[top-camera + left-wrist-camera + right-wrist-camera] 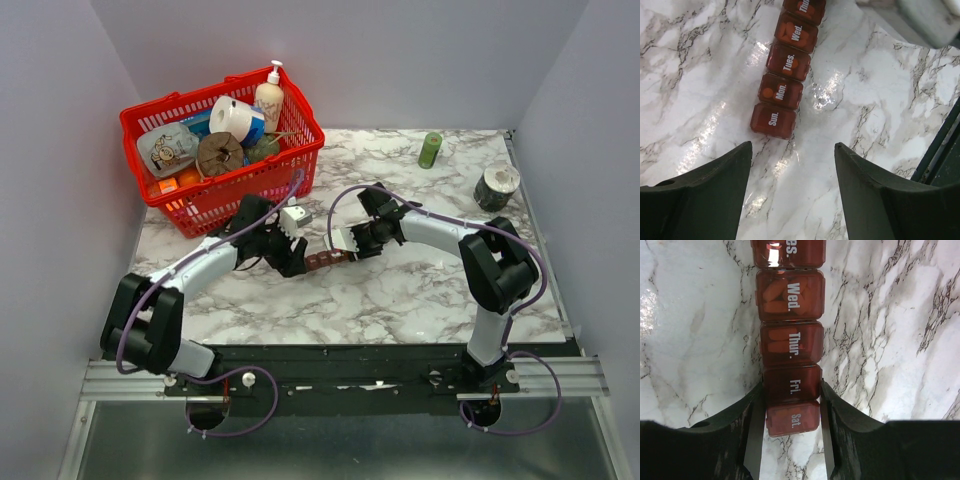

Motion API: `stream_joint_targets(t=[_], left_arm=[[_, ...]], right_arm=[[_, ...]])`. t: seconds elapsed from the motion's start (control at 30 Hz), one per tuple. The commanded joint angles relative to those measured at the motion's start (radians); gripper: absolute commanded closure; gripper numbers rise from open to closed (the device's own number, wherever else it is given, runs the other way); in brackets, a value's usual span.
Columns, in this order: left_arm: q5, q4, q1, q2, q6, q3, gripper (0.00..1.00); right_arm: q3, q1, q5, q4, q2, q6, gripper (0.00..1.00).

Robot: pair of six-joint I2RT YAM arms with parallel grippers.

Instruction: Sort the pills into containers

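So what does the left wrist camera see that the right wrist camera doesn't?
Only the left wrist view: the Sun. and Mon. compartments of the dark red-brown plastic pill strip, with the left gripper open, short of it. Only the right wrist view: the Fri. and Sat. compartments, with the right gripper clamped on that end. Both: the white marble table and the Wed. compartment holding orange pills.

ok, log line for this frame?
left gripper open, short of Sun. end | right gripper clamping pill organizer, Fri./Sat. end | pills visible Mon.-Thur.
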Motion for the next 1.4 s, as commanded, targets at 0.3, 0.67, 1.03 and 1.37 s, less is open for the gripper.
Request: stream_joint_targets(t=[0.3,0.67,1.03,1.37], left_arm=[[0.002,0.078,-0.079,-0.159,-0.089,-0.098,0.68],[-0.078,-0.07,-0.146,0.099,-0.103,0.037,0.64],[-0.251,-0.027,-0.168,0.076,-0.115,0.042,0.43],[-0.286,0.179,-0.165,-0.217,0.067,-0.151,0.33]], right_arm=[[-0.035,0.006,0.049,-0.026,0.067,0.008,0.74],[-0.03,0.006,0.054,-0.026,0.071,0.011,0.74],[-0.03,0.006,0.054,-0.026,0.075,0.011,0.74],[-0.036,0.006,0.054,-0.026,0.07,0.01,0.74]])
